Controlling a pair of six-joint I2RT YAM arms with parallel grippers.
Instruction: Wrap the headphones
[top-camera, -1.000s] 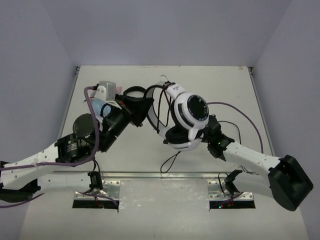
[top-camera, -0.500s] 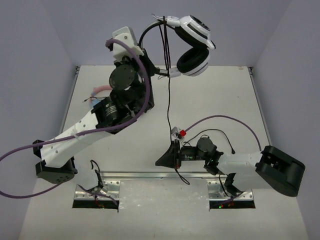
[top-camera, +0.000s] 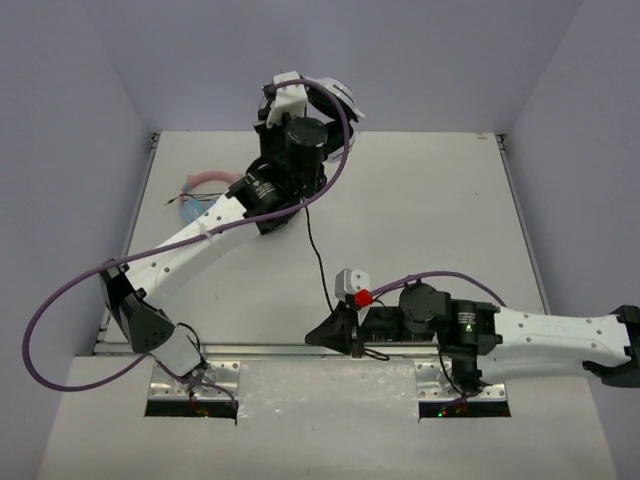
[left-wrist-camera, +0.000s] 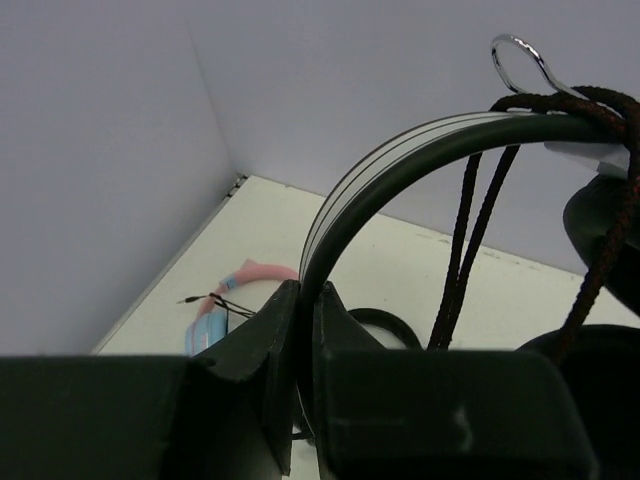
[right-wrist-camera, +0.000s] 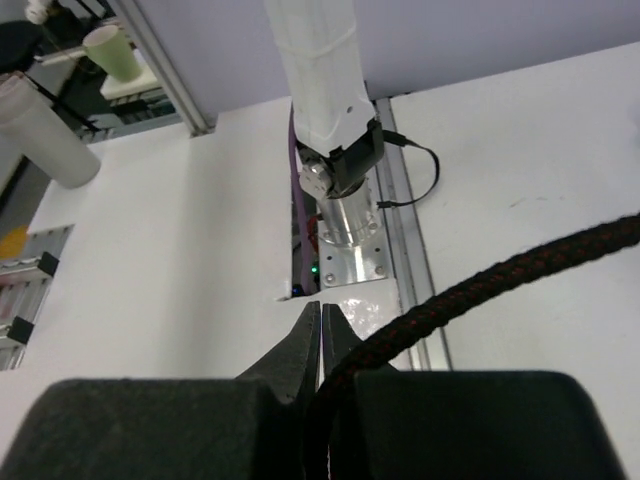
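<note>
My left gripper (left-wrist-camera: 303, 300) is shut on the black headband (left-wrist-camera: 400, 160) of the white headphones and holds them high above the table's back. In the top view only a white bit of the headphones (top-camera: 346, 100) shows behind the left wrist. The thin black cable (top-camera: 318, 255) hangs down from them to my right gripper (top-camera: 328, 333), near the front rail. In the left wrist view the cable (left-wrist-camera: 470, 220) loops over the headband beside a metal hook (left-wrist-camera: 520, 55). In the right wrist view the right gripper (right-wrist-camera: 320, 318) is shut with the braided cable (right-wrist-camera: 480, 285) held between its fingers.
The pink-and-blue pair (top-camera: 205, 180) lies at the back left of the table, also in the left wrist view (left-wrist-camera: 235, 290). A black ring (left-wrist-camera: 385, 325) lies on the table under the headphones. Walls close the back and both sides. The metal rail (top-camera: 300, 350) runs along the front.
My left arm swung the lifted headphones so that they now sit mostly hidden behind the wrist. My right gripper rose at the front, holding the cable, and its arm stretched out further left.
</note>
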